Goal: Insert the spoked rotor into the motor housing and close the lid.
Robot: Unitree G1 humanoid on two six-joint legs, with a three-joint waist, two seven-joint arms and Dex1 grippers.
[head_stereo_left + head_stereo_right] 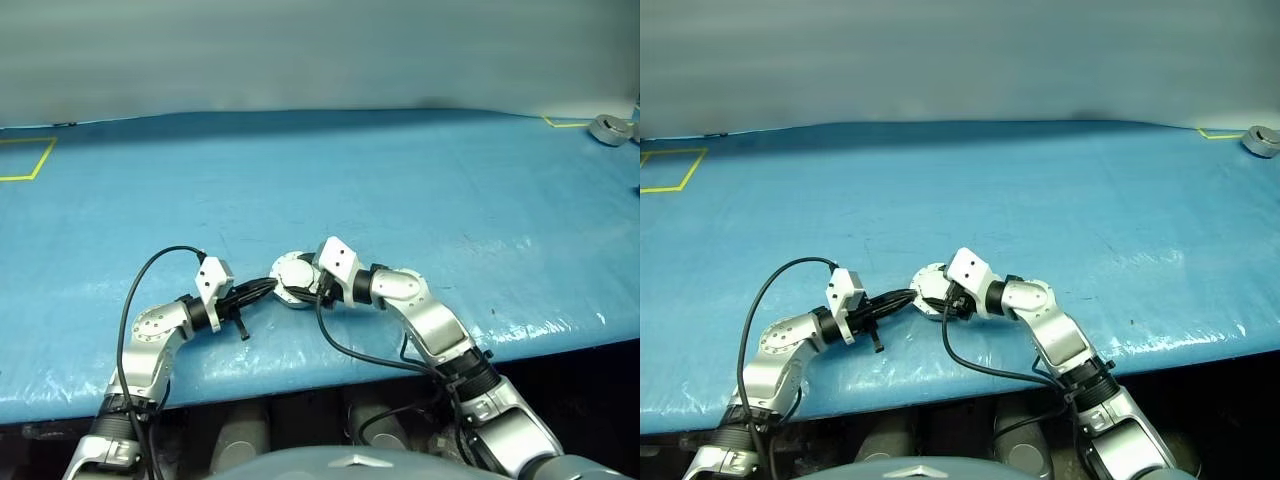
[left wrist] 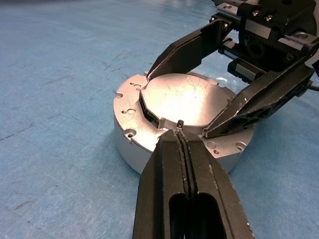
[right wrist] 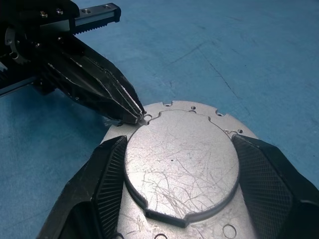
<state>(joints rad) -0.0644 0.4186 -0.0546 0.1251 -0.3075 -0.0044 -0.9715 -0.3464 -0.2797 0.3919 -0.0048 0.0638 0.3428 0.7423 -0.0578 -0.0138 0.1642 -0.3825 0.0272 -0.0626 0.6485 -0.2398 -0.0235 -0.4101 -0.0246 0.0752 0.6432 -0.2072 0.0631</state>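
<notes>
The motor housing (image 2: 130, 112) is a round silver body resting on the blue table near its front edge. The lid (image 2: 187, 99) lies flat on top of it, plain scratched silver face up. My right gripper (image 2: 177, 104) straddles the lid, one black finger against each side of its rim. The left gripper (image 2: 178, 130) is shut, its joined tips touching the lid's edge at a small notch. The head views show both grippers meeting at the housing (image 1: 293, 272). The spoked rotor is hidden.
The blue-covered table (image 1: 400, 190) stretches far behind the housing. A grey round part (image 1: 610, 129) sits at the far right back corner. Yellow tape marks (image 1: 30, 160) lie at the far left. The table's front edge runs just below the arms.
</notes>
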